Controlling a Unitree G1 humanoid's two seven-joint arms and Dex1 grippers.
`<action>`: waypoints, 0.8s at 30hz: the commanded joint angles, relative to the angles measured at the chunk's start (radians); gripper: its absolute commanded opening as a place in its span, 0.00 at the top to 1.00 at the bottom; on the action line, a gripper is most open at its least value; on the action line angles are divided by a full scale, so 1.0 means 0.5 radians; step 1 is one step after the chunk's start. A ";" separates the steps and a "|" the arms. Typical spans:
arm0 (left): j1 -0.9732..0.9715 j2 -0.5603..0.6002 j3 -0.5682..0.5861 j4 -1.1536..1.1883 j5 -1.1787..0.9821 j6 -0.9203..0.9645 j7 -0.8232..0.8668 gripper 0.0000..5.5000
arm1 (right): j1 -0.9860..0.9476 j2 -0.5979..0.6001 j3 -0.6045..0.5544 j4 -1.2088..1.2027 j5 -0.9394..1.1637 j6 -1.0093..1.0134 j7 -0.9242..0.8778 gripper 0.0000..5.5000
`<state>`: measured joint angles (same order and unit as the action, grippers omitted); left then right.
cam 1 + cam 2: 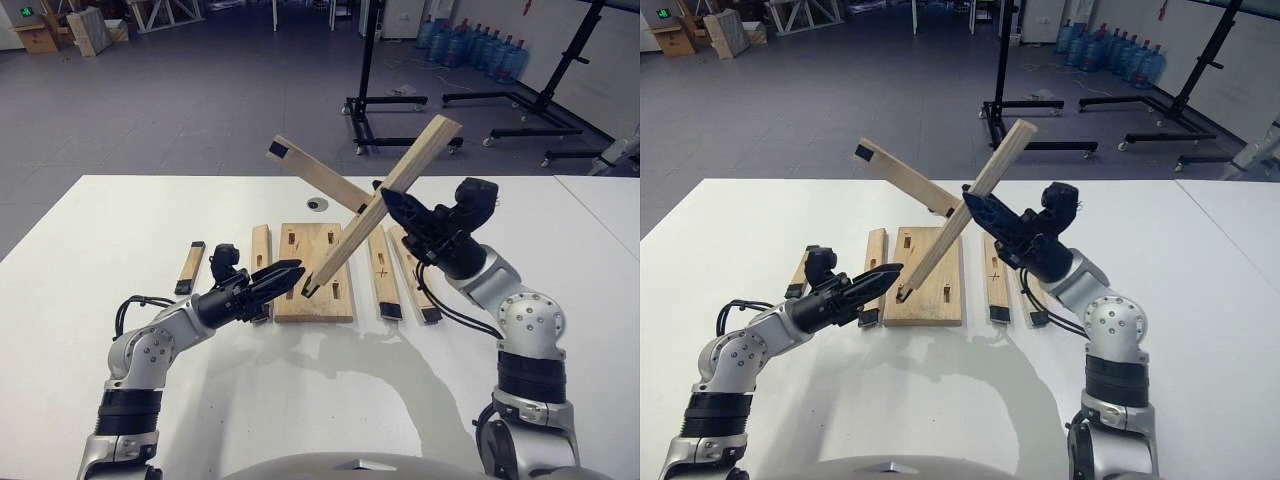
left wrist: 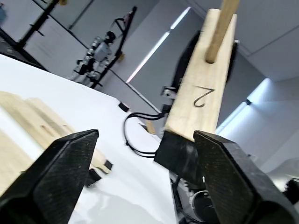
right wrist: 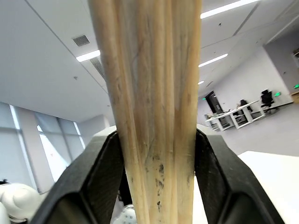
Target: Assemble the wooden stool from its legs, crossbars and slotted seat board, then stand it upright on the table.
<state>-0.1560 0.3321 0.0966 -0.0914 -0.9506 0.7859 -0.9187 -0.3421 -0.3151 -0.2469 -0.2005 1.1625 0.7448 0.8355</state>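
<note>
Two pale, black-tipped wooden legs [image 1: 405, 175] cross aloft.

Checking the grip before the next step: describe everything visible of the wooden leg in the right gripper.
The leg is a long pale wooden bar of square section with a black cap on its lower end. It is tilted, top toward the robot's right, lower end in the air, well above the seat board. The right gripper is shut on its middle. A second black-tipped bar meets it there. The open left gripper is near the capped end.
</note>
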 commanded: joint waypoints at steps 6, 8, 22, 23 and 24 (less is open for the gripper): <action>-0.363 -0.064 -0.549 0.262 1.196 -0.757 0.477 0.32 | -0.358 -0.188 -0.051 0.379 -0.613 -0.486 -0.142 0.62; -0.447 -0.095 -0.619 0.427 1.352 -0.883 0.504 0.32 | -0.390 -0.130 -0.027 0.402 -0.683 -0.572 -0.172 0.62; -0.362 -0.017 -0.870 0.773 1.671 -0.878 0.238 0.32 | -0.360 -0.007 -0.024 0.301 -0.637 -0.558 -0.254 0.62; -0.340 -0.013 -0.856 0.746 1.652 -0.839 0.232 0.32 | -0.360 -0.009 -0.028 0.296 -0.633 -0.554 -0.258 0.62; -0.313 0.004 -0.853 0.726 1.648 -0.795 0.229 0.32 | -0.359 -0.012 -0.031 0.293 -0.630 -0.551 -0.261 0.62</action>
<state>-0.3734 0.3051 -0.3164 0.2682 -0.1374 0.3105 -0.7860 -0.5092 -0.3153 -0.2469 -0.0314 0.8290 0.4575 0.7139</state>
